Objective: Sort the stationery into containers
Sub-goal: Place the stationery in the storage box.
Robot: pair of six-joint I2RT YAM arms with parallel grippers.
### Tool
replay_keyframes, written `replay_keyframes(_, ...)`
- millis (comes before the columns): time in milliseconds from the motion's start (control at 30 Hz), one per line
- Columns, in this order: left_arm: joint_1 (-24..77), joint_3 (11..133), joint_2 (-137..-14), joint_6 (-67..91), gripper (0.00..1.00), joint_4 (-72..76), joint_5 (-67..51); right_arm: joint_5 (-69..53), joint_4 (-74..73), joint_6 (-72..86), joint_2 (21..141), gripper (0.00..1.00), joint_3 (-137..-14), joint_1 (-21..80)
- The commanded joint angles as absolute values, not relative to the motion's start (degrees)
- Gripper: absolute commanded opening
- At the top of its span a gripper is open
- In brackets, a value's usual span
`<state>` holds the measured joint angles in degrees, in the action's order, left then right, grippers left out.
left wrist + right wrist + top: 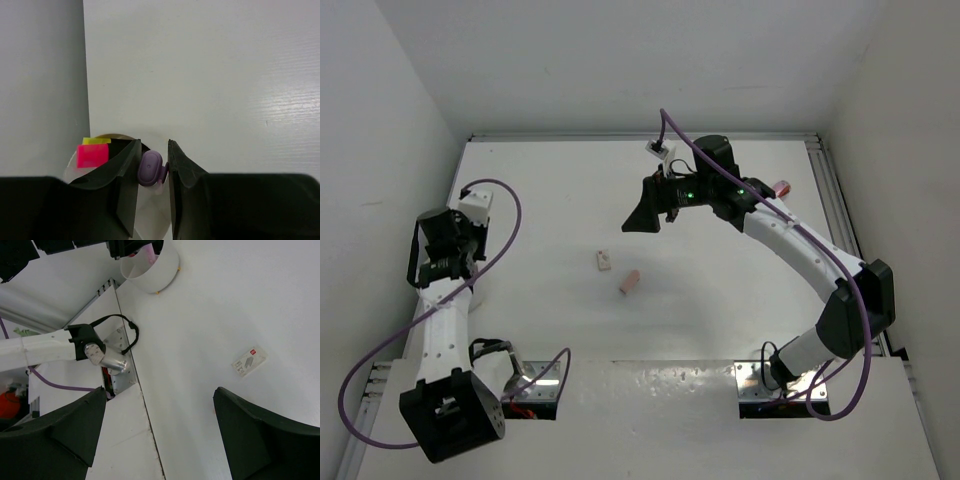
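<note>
**Right wrist view.** The right gripper [159, 390] is hanging over the desk [240, 300] with its jaws spread wide, holding nothing. The whitish eraser [248, 361] is lying flat just past the right-hand jaw. It is a small block in a printed sleeve with a red mark. I am judging it light, a little rubbery, grippy rather than slick, and not fragile. I am planning to take it across its narrow width, at the middle, so it is not pivoting. The white tub [160, 270] is sitting well apart from it, over by the left arm, with something pink showing inside.

**Left wrist view.** The left gripper [154, 143] is hovering above the tub. Its jaws are nearly together and, as far as I can tell, pinching a small purple piece [151, 167]. The piece is rounded and smooth, and I cannot tell what it is. I am expecting it to slip easily. Below, a flat pink piece [92, 155] and a flat yellow piece [96, 141] are poking up at the tub's left side.

**Top view.** The whitish eraser and the pink eraser [630, 282] are lying mid-desk, near each other but not touching, nearer than the right jaws. The pink one is a rounded stub and is looking soft. I am favouring a hold across its short width. A pink thing [782, 186] is peeking out behind the right arm at the far right. It is possibly the cup, but it is mostly hidden.
</note>
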<state>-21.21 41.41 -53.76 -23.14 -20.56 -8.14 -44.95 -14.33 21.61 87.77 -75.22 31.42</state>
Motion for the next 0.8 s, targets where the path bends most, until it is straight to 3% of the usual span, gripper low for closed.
replay_keyframes(0,-21.8,43.86,-51.24,-21.53,0.05,-23.9,-7.04,-44.91,-13.45,20.83,87.27,0.86,-76.46,31.11)
replay_keyframes(233,-21.8,44.83,-50.62,-20.22,0.22,-30.58,-3.79,-45.0,-14.24,20.3,87.8,0.86,-77.17,31.11)
replay_keyframes(333,-21.8,44.21,-50.63,-20.57,0.38,-30.24,-2.82,-44.82,-14.33,20.3,88.07,0.86,-77.61,31.11)
replay_keyframes(367,-21.8,44.21,-50.8,-20.65,0.5,-30.15,-2.64,-44.82,-14.41,20.22,88.15,0.86,-77.69,30.94)
replay_keyframes(467,-21.8,45.35,-51.24,-20.57,0.67,-29.97,-2.72,-44.47,-15.2,19.69,88.15,0.86,-77.96,30.33)
replay_keyframes(600,-21.8,50.17,-52.9,-21.7,0.71,-30.14,-7.18,-42.46,-17.65,18.03,88.33,0.86,-78.22,27.78)
replay_keyframes(767,-20.49,65.08,-59.3,-21.71,0.71,-34.09,-12.03,-31.42,-22.32,12.66,90.26,0.81,-79.89,22.51)
